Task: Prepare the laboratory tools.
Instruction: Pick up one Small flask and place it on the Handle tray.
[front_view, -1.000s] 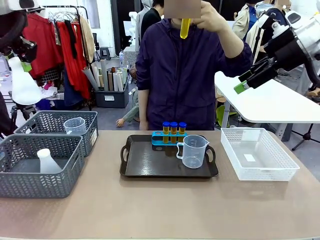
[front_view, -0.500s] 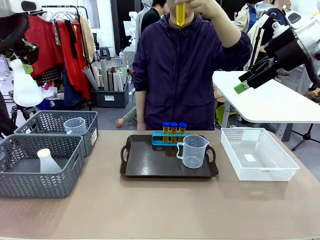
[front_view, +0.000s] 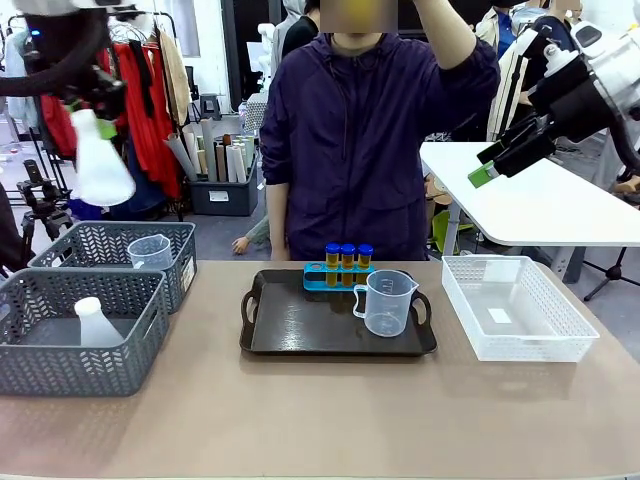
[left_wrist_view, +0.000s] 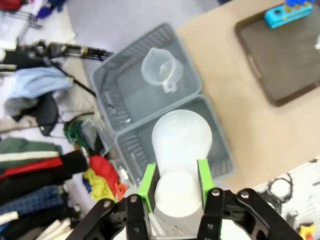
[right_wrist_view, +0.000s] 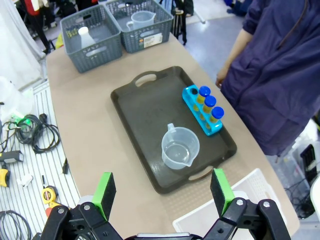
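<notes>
The conical flask (left_wrist_view: 181, 137) hung high at the far left, its neck pinched between my left pincer's (left_wrist_view: 176, 179) green pads. My right pincer (right_wrist_view: 162, 191) was spread wide on nothing, raised at the right. The person's lifted arm (front_view: 450, 35) ran off the top edge, hand unseen. On the tray (front_view: 290, 325), three amber tubes (front_view: 348, 256) stood in a blue rack (front_view: 318, 279) beside the measuring beaker (front_view: 385, 302). The near grey basket (front_view: 60, 365) held a smaller flask (front_view: 95, 323), the far grey basket (front_view: 100, 245) a second beaker (front_view: 150, 250).

Clothes rack (front_view: 148, 90) and white table (front_view: 540, 210) on grey floor (front_view: 212, 238).
</notes>
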